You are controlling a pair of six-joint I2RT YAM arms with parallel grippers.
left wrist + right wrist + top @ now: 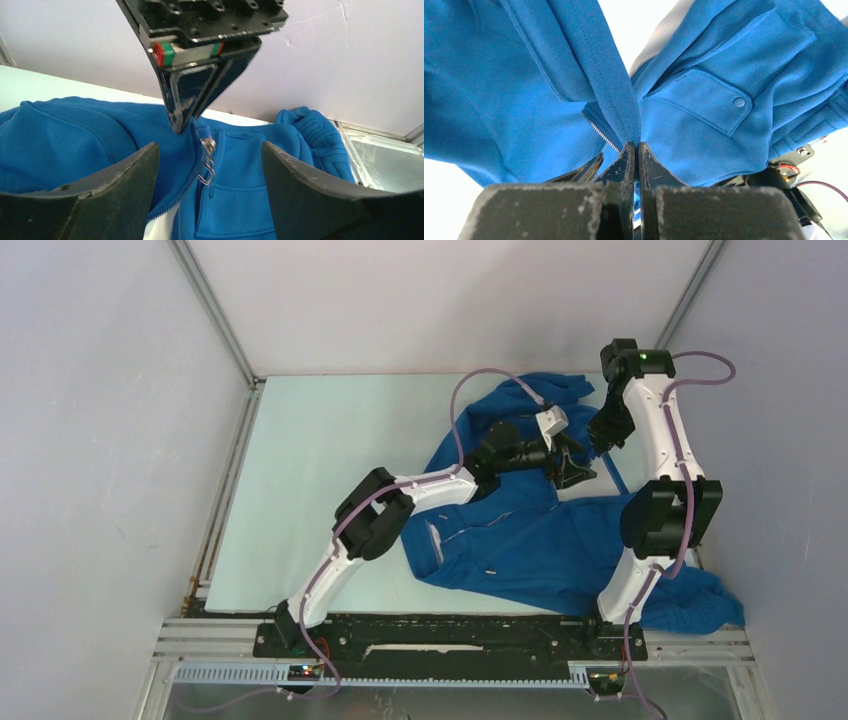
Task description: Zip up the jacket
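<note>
The blue jacket (530, 540) lies crumpled on the right half of the table, with one end lifted. My right gripper (600, 438) is shut on a ribbed band at the jacket's edge (624, 110), holding it up. It also shows in the left wrist view (181, 122), pinching fabric next to the zipper. My left gripper (572, 468) is open wide, with its fingers (115, 185) on either side of the metal zipper pull (206, 159) and not touching it. The zipper teeth (603, 134) are parted below the pull, and pale lining (162, 227) shows there.
A pocket flap with a snap (739, 102) lies right of the zipper. A sleeve (700, 605) hangs over the front right table edge. Grey enclosure walls stand close behind (450, 300) and to the right. The pale tabletop (320, 490) lies to the left.
</note>
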